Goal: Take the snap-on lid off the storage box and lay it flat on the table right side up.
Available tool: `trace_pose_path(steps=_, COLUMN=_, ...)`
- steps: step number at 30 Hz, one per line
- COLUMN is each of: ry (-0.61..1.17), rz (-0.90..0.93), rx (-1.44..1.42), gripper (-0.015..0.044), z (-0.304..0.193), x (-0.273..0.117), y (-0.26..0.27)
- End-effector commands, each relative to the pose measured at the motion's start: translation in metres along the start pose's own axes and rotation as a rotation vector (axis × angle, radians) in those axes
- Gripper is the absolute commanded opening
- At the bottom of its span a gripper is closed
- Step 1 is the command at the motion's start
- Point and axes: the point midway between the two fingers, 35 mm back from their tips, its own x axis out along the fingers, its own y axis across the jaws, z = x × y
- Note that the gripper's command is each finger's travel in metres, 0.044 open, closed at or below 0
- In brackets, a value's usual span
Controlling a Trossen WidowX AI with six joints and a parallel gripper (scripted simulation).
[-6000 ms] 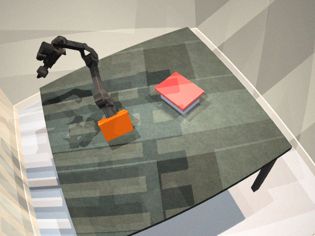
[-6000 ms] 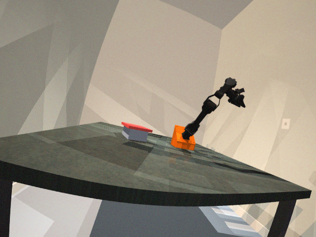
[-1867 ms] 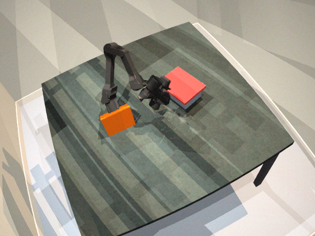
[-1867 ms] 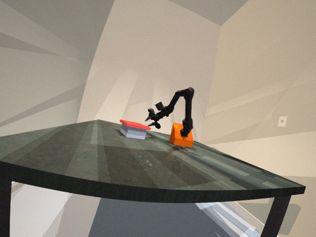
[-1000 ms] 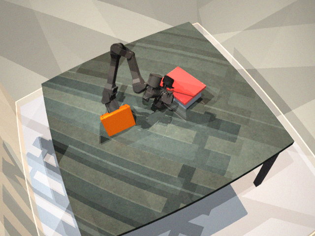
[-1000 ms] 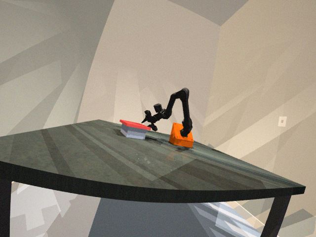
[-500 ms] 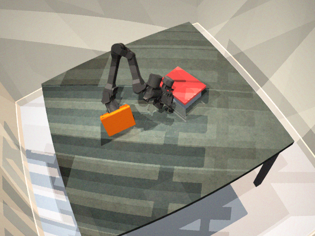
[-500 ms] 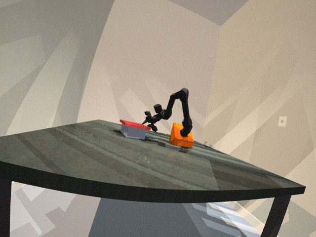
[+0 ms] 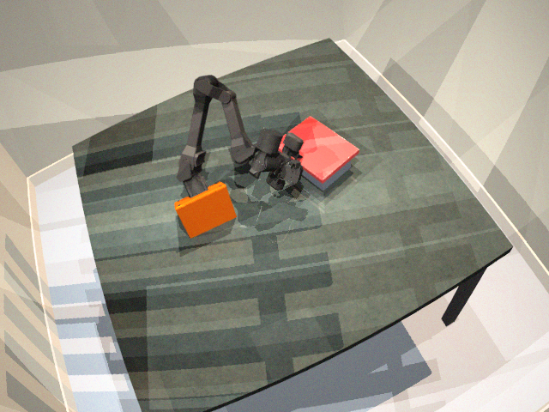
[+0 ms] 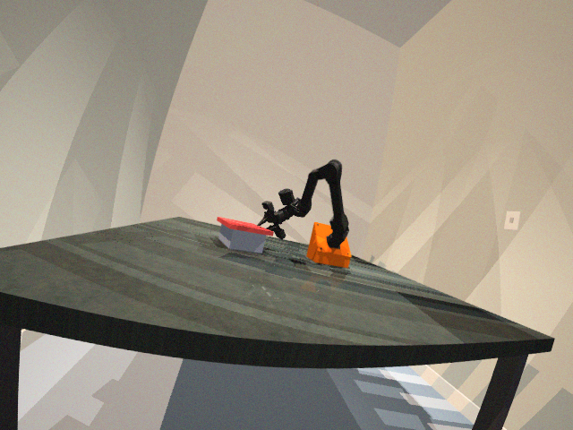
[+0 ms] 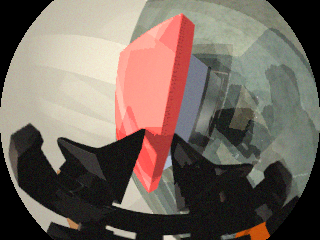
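The red lid (image 9: pixel 325 148) (image 10: pixel 240 225) (image 11: pixel 150 80) sits on top of the blue-grey storage box (image 9: pixel 328 181) (image 10: pixel 243 241) (image 11: pixel 188 107), its rim overhanging the box walls. The box stands on the dark green table (image 9: pixel 399 199) (image 10: pixel 139 287). My gripper (image 9: pixel 293 168) (image 10: pixel 267 227) (image 11: pixel 159 134) is shut on the near edge of the lid, close to a corner. In the wrist view one finger is over the lid's top face and the other is on its underside beside the box wall. The exact contact is partly hidden in the top and exterior views.
The orange block (image 9: pixel 206 210) (image 10: pixel 328 250) stands at the arm's base, a short way from the box. The arm arches from there toward the lid. The far table edge lies behind the arm and the box in the top view.
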Motion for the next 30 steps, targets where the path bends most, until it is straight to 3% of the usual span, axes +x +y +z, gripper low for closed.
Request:
trace_pose_path(steps=1, ry=0.000, rz=0.000, rx=-0.001, gripper=0.0000, z=0.0000, x=-0.0008, y=0.0009)
trace_pose_path(steps=30, ry=0.000, rz=0.000, rx=-0.002, gripper=0.0000, z=0.0003, x=-0.0055, y=0.0046)
